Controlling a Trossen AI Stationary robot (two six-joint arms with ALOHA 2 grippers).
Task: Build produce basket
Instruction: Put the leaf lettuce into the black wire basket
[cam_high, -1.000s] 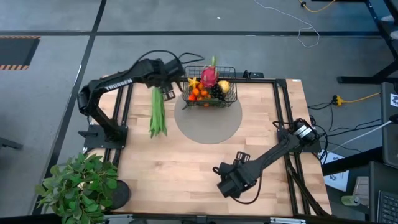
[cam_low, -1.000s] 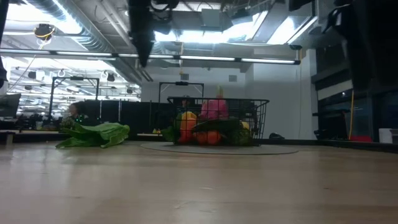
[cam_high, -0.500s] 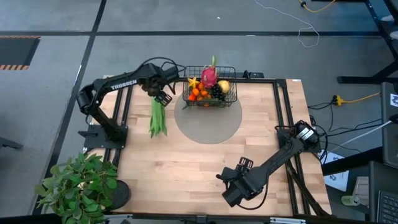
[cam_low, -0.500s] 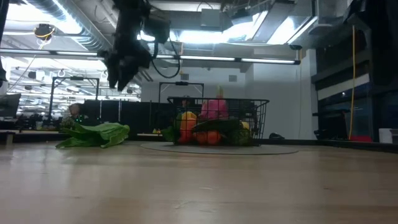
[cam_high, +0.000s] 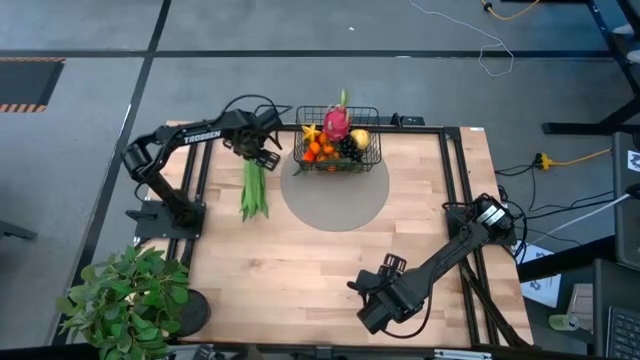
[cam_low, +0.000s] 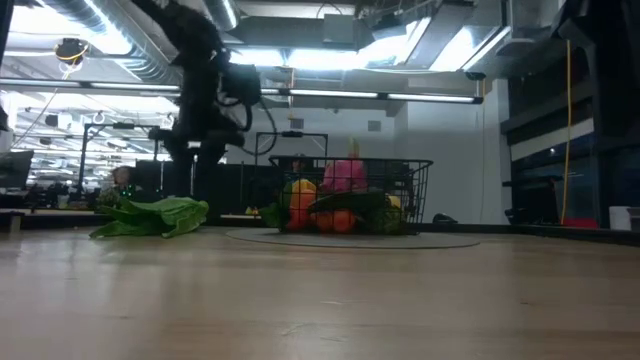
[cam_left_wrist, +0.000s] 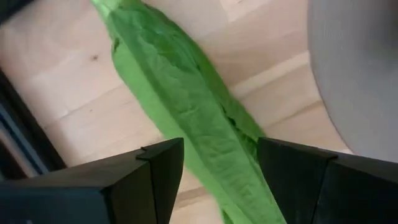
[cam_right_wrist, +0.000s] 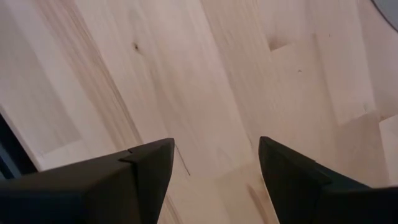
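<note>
A black wire basket (cam_high: 338, 140) filled with dragon fruit (cam_high: 336, 122), oranges (cam_high: 318, 151) and starfruit (cam_high: 310, 131) sits on the wooden tabletop (cam_high: 300, 250). Left of the basket lies a green corn husk (cam_high: 253, 187). The left gripper (cam_high: 262, 155) hovers over the husk's basket-side end, fingers (cam_left_wrist: 155, 171) spread, empty. The right gripper (cam_high: 372, 310) waits well away from the basket, fingers (cam_right_wrist: 149, 168) spread.
</note>
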